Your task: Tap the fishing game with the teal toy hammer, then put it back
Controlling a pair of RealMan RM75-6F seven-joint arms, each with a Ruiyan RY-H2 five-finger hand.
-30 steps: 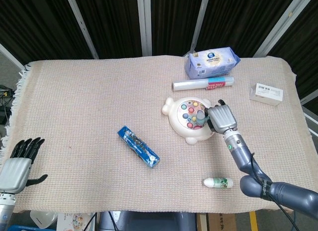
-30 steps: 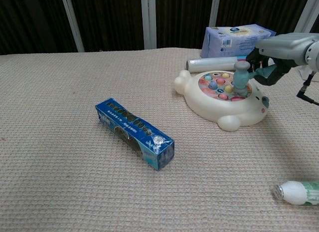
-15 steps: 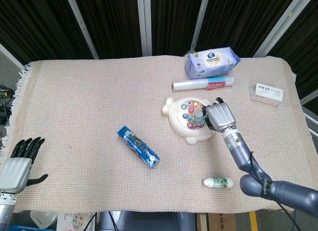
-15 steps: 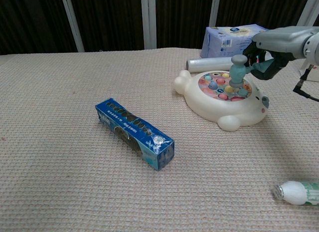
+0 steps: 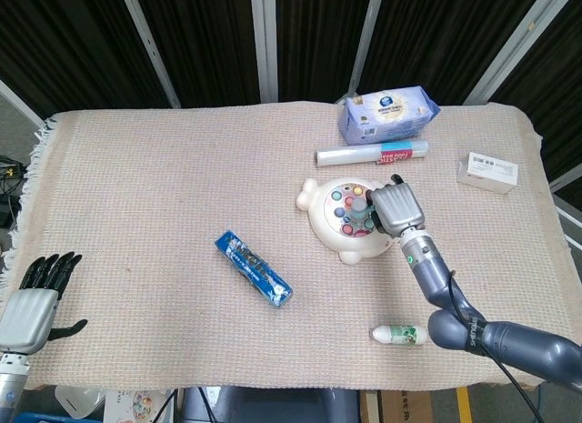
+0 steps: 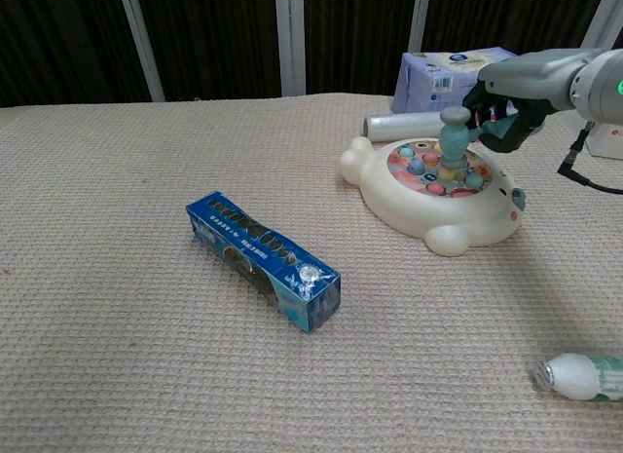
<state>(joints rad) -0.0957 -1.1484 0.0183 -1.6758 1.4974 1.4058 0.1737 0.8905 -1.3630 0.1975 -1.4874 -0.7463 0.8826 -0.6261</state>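
Right hand: your right hand point(image 5: 396, 208) point(image 6: 506, 107) grips the handle of the teal toy hammer point(image 6: 453, 136) point(image 5: 359, 207), fingers wrapped around it, at the 3 o'clock rim of the fishing game.
Hammer: its head stands upright over the game's coloured disc; in the chest view the lower face looks to touch a yellow piece, though you cannot be sure of contact from here.
Fishing game: the cream, bear-shaped fishing game point(image 5: 344, 221) point(image 6: 438, 195) sits right of the table's centre on the woven cloth point(image 5: 164, 186).
Left hand: your left hand point(image 5: 32, 300) hovers over the cloth's 8 o'clock corner, fingers apart and holding nothing, well apart from everything.
Blue box: the long blue box point(image 5: 254, 268) point(image 6: 263, 259) lies at 8 o'clock from the game, well apart.
Roll: a clear wrapped roll point(image 5: 372, 154) point(image 6: 414, 126) lies just beyond the game at 12 o'clock.
Tissue pack: the blue tissue pack point(image 5: 388, 113) point(image 6: 458, 75) sits behind the roll.
Bottle: a small white bottle point(image 5: 398, 334) point(image 6: 581, 376) lies on its side at 5 o'clock from the game.
White carton: a small white carton point(image 5: 488, 172) sits at 2 o'clock near the cloth's right edge.
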